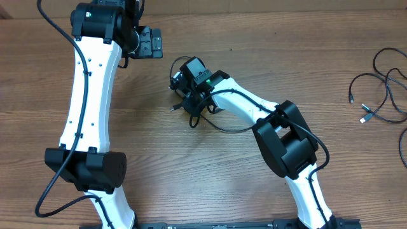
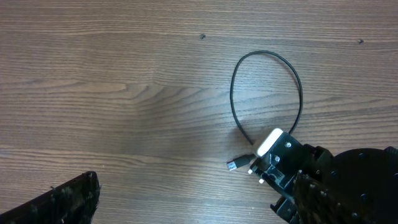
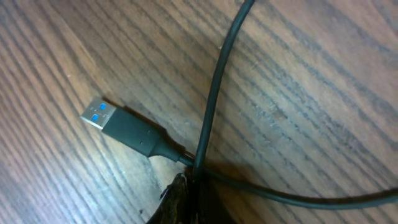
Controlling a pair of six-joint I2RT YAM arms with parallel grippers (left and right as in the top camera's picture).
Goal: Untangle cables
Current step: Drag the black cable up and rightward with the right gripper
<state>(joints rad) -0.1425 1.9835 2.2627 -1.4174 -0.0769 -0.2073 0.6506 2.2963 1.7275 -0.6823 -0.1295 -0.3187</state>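
Note:
A thin black cable (image 1: 219, 126) lies at the table's middle, looping from my right gripper (image 1: 191, 107). In the right wrist view its USB plug (image 3: 102, 118) with a blue insert lies flat on the wood, and the cable (image 3: 214, 93) crosses itself at my fingertips (image 3: 198, 183), which are shut on it. The left wrist view shows the cable's loop (image 2: 267, 56), the plug (image 2: 234, 165) and the right gripper (image 2: 280, 158) on it. My left gripper (image 1: 151, 43) is open and empty at the far left, its fingers wide apart (image 2: 199, 208). Several more black cables (image 1: 381, 89) lie bunched at the right edge.
The right arm (image 1: 286, 137) stretches across the wooden table (image 1: 191, 178) from the front right. The left arm (image 1: 89, 83) runs along the left side. The bunch at the right has small plugs (image 1: 364, 118) at its near ends.

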